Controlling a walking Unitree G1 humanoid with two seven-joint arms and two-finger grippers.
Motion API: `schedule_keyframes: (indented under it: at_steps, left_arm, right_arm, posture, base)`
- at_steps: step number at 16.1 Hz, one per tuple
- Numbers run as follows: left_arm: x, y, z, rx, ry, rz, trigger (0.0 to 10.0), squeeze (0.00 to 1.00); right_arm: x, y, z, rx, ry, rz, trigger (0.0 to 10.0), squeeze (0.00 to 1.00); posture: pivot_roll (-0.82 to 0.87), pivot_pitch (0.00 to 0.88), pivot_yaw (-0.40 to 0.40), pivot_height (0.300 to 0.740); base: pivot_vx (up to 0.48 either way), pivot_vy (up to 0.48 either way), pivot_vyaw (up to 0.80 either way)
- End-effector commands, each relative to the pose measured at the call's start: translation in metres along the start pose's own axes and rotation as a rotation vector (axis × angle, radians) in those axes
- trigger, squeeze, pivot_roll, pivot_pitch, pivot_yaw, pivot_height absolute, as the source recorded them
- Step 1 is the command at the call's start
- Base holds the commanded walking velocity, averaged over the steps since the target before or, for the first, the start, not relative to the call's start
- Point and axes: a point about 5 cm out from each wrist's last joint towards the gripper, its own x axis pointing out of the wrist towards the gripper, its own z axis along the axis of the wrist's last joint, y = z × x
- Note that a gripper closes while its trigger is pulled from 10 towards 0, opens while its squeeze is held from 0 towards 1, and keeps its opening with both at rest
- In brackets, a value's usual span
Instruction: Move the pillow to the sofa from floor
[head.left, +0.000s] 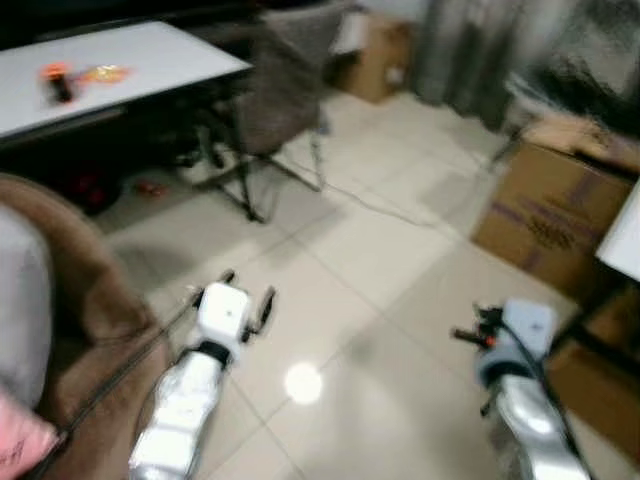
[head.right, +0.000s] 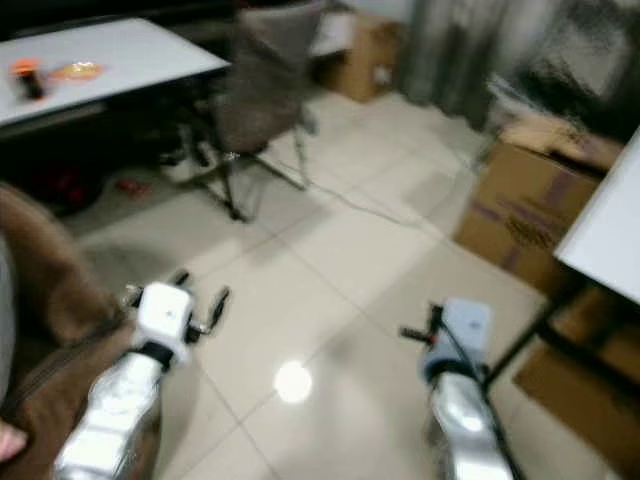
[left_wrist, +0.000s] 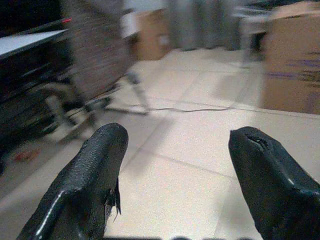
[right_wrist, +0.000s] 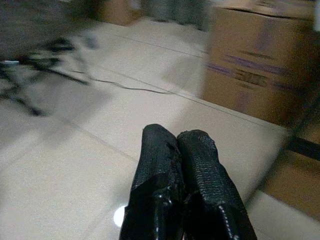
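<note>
A brown sofa (head.left: 95, 300) fills the near left. On it at the far left edge lies a pale grey soft shape (head.left: 18, 300), with a pink corner (head.left: 15, 445) below it; blur keeps me from telling which is the pillow. My left gripper (head.left: 248, 292) hovers over bare floor tiles just right of the sofa, its two black fingers (left_wrist: 95, 170) spread wide with nothing between them. My right gripper (head.left: 468, 336) hangs over the tiles at the right. Its fingers (right_wrist: 197, 155) are pressed together and empty.
A white table (head.left: 150, 60) with small orange items stands at the back left, a grey chair (head.left: 280, 90) beside it. A cable (head.left: 390, 212) runs across the tiles. Cardboard boxes (head.left: 550, 215) and a white tabletop edge (head.left: 625, 240) crowd the right.
</note>
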Motion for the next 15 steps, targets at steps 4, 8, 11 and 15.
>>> schedule_keyframes:
  at_steps: [4, 8, 11, 15]
  left_arm:
    - [-0.001, 0.007, 0.005, 0.046, -0.016, 0.017, 10.0, 0.0]
    - [-0.002, 0.01, 0.003, 0.008, -0.009, 0.045, 10.0, 0.0]
    - [-0.003, 0.012, 0.004, -0.012, -0.013, 0.063, 10.0, 0.0]
    - [-0.003, 0.014, 0.003, -0.011, 0.009, 0.084, 10.0, 0.0]
  right_arm:
    - [0.0, 0.009, -0.001, -0.009, 0.027, 0.041, 10.0, 0.0]
    - [0.001, 0.013, -0.005, -0.018, 0.059, 0.071, 10.0, 0.0]
    - [0.004, 0.014, -0.008, -0.036, 0.078, 0.086, 10.0, 0.0]
    - [0.007, 0.011, -0.013, -0.028, 0.104, 0.075, 10.0, 0.0]
  posture:
    - [-0.09, 0.0, 0.018, 0.74]
    - [-0.08, 0.0, 0.013, 0.74]
    - [-0.07, 0.0, 0.009, 0.74]
    - [-0.07, 0.0, 0.01, 0.74]
  base:
    - [0.0, -0.24, -0.75]
    - [0.0, -0.12, -0.15]
    - [0.0, 0.0, 0.0]
    - [0.0, 0.0, 0.0]
